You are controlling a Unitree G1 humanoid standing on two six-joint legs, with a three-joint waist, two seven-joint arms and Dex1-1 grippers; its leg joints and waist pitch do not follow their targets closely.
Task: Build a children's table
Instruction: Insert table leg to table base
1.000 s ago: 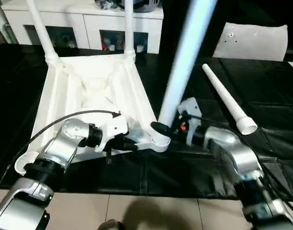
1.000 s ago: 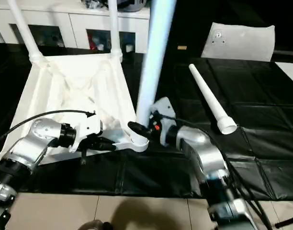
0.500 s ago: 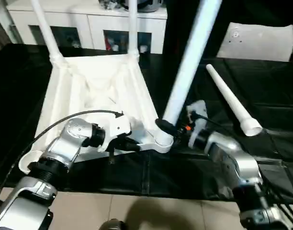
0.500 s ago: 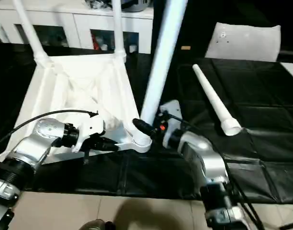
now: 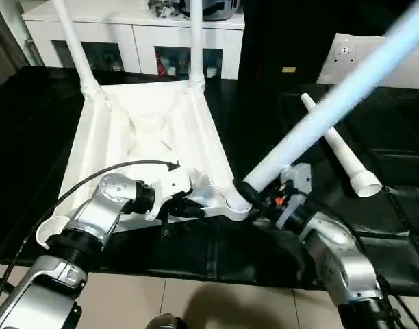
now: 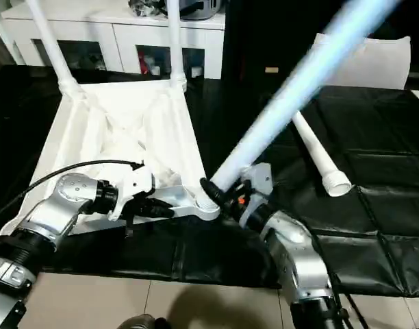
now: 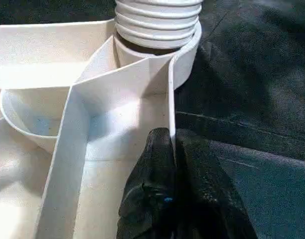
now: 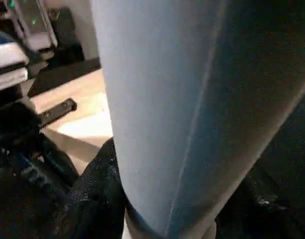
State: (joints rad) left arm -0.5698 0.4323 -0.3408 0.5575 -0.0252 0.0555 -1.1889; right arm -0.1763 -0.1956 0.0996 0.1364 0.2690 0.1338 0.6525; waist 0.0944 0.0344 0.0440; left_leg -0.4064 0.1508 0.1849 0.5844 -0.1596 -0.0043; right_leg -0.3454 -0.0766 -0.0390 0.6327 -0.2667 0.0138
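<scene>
No text, label, brand, number or sign can be read on anything here.

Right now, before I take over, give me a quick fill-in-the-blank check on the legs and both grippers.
1. ____ legs stand upright in the far corners of the tabletop.
2. The right gripper grips a leg that leans toward the robot's ____.
3. The left gripper is shut on the tabletop's ____.
4. A loose leg lies on the ____ mat.

Missing words: two; right; rim; black
</scene>
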